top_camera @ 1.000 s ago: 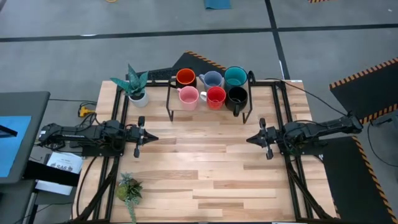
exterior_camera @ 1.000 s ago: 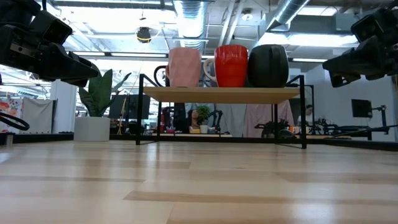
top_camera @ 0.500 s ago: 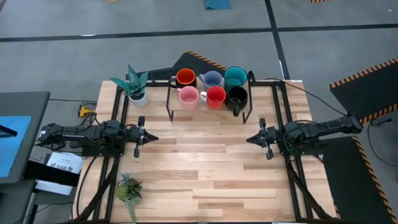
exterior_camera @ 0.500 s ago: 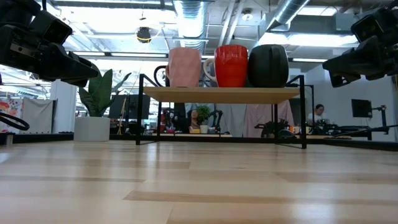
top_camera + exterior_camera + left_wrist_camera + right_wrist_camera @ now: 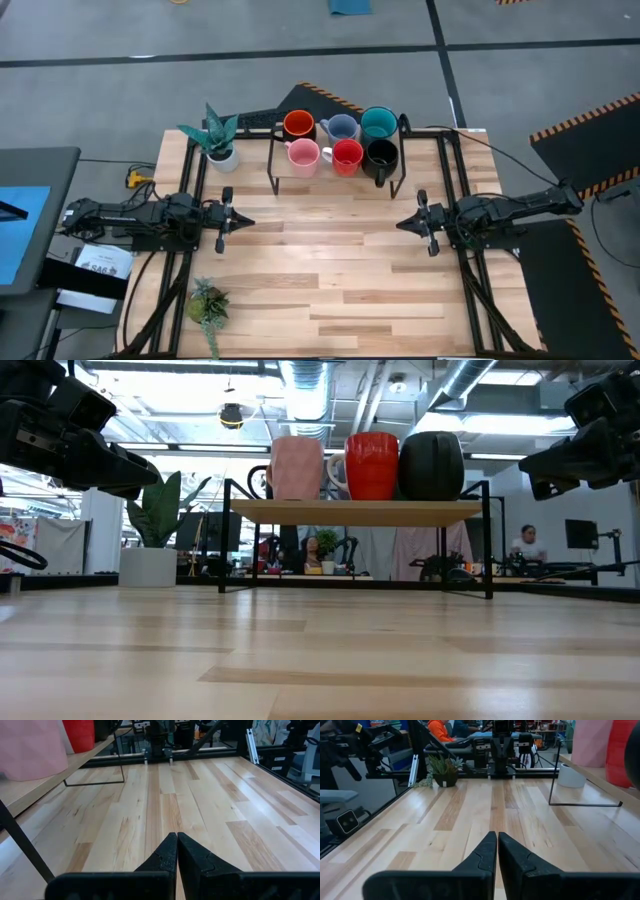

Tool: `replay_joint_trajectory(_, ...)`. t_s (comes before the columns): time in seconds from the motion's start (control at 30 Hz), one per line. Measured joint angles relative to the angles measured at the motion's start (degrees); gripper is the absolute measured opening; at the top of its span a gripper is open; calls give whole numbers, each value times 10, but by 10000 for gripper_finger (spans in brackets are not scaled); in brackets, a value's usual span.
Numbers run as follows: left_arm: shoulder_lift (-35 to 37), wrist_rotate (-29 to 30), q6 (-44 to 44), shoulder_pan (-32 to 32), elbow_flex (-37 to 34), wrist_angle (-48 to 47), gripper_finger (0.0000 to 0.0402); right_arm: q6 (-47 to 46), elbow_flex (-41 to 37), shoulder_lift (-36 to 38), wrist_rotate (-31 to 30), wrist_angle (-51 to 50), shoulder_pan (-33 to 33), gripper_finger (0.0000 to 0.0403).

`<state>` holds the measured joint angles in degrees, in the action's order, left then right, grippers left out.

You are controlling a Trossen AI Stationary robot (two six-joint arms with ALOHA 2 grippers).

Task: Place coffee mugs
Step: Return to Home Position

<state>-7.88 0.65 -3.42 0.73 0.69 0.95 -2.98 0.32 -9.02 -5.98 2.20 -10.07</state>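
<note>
The left arm (image 5: 160, 215) lies low at the desk's (image 5: 330, 280) left edge, jaws closed and empty. All six coffee mugs (image 5: 347, 155) stand on the shelf (image 5: 355, 512) at the far side, in two rows of three. The right arm (image 5: 490, 215) lies opposite, jaws closed on nothing. The placing looks finished.

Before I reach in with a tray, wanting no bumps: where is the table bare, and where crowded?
Bare: the table middle between the left gripper and right gripper, and the near edge beside the small plant. Crowded: the far edge, where the shelf carries six coffee mugs, the potted plant beside it.
</note>
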Motion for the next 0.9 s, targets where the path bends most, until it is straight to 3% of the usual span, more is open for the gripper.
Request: replay_joint_trajectory(0.9, 77, 0, 0, 0, 0, 0, 0, 0, 0, 0, 0, 0, 0, 44)
